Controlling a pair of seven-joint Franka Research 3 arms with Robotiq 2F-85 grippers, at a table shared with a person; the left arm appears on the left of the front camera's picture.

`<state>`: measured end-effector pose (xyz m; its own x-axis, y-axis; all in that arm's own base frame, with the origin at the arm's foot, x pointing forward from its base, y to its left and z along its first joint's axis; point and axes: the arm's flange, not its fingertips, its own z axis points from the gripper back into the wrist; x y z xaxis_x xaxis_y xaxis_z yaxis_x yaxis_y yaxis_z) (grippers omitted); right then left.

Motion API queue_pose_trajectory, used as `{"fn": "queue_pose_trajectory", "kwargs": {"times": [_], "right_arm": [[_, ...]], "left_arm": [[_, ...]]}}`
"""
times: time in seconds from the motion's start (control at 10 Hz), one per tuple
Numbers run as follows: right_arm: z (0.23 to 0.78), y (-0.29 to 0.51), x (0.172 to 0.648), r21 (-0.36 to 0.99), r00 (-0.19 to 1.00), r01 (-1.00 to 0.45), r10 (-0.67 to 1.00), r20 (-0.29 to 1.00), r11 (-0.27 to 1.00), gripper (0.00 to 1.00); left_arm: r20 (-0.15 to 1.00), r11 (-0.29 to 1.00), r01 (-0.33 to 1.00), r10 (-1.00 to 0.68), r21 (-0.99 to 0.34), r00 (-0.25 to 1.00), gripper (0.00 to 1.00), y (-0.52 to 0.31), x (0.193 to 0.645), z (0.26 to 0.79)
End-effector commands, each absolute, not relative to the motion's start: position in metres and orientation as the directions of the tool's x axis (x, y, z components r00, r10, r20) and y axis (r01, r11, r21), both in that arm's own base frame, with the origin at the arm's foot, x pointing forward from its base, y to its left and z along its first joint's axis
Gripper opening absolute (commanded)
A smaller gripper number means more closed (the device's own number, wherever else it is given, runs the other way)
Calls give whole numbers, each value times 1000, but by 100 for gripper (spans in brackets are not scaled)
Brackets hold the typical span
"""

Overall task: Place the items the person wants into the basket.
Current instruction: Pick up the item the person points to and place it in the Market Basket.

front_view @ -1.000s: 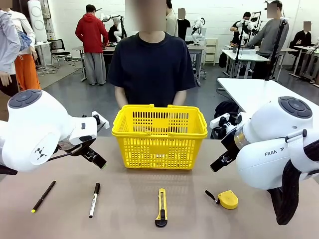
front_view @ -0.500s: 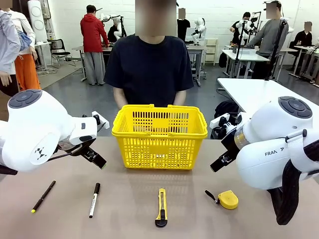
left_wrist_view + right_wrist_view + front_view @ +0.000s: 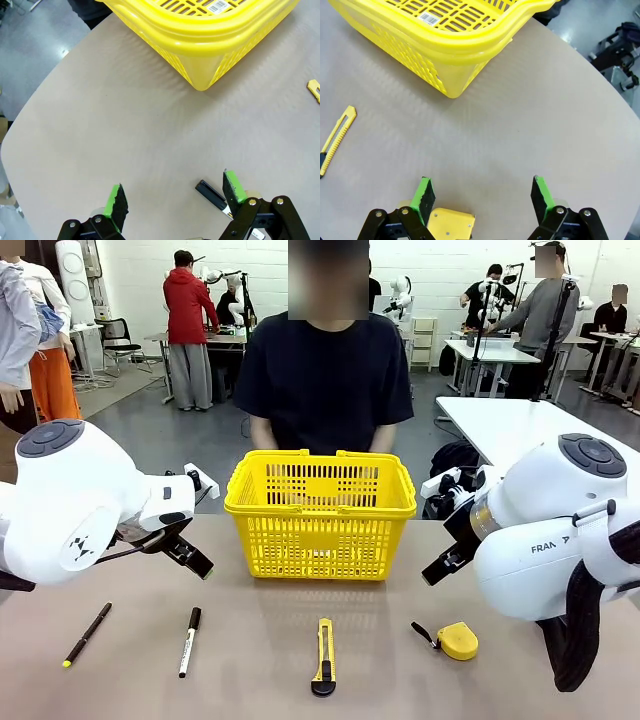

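Basket (image 3: 320,530) blocks centre of table (image 3: 250,600); bare lanes both sides; pen (image 3: 87,634), marker (image 3: 189,641), knife (image 3: 324,656), tape measure (image 3: 457,641) strung along near edge.

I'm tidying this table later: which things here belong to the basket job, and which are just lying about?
Job: yellow basket, utility knife, white marker, yellow tape measure.
Lying about: thin black pen with yellow tip.

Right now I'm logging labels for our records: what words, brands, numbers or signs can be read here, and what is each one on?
"FRAN A": on the right arm, front view; the letter before the last cannot be made out.
Black logo mark, no letters: on the left arm.
Barcode sticker inside the basket: bars visible, digits too small to read.
Nothing else is readable.
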<state>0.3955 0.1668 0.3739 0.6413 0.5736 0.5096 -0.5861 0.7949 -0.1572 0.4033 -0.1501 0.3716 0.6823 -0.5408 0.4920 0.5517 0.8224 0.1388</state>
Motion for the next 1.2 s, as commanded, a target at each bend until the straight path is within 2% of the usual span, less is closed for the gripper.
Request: {"fn": "queue_pose_trajectory", "kwargs": {"times": [0.0,0.5,0.7,0.9,1.1], "right_arm": [[374,167,395,-157,641,-586,574,510,795,100],[374,167,395,-157,641,-586,574,510,795,100],[476,174,332,-201,484,-583,535,692,787,100],[577,175,271,-285,428,-560,566,705,778,100],[643,173,239,-308,448,-535,573,686,787,100]], "left_arm": [[492,822,552,-541,139,682,100,-150,403,372],[492,822,552,-541,139,682,100,-150,403,372],[532,775,570,-616,273,581,100,-155,367,463],[560,728,557,-675,400,480,100,-167,322,556],[556,707,553,-698,440,451,100,-171,310,619]]}}
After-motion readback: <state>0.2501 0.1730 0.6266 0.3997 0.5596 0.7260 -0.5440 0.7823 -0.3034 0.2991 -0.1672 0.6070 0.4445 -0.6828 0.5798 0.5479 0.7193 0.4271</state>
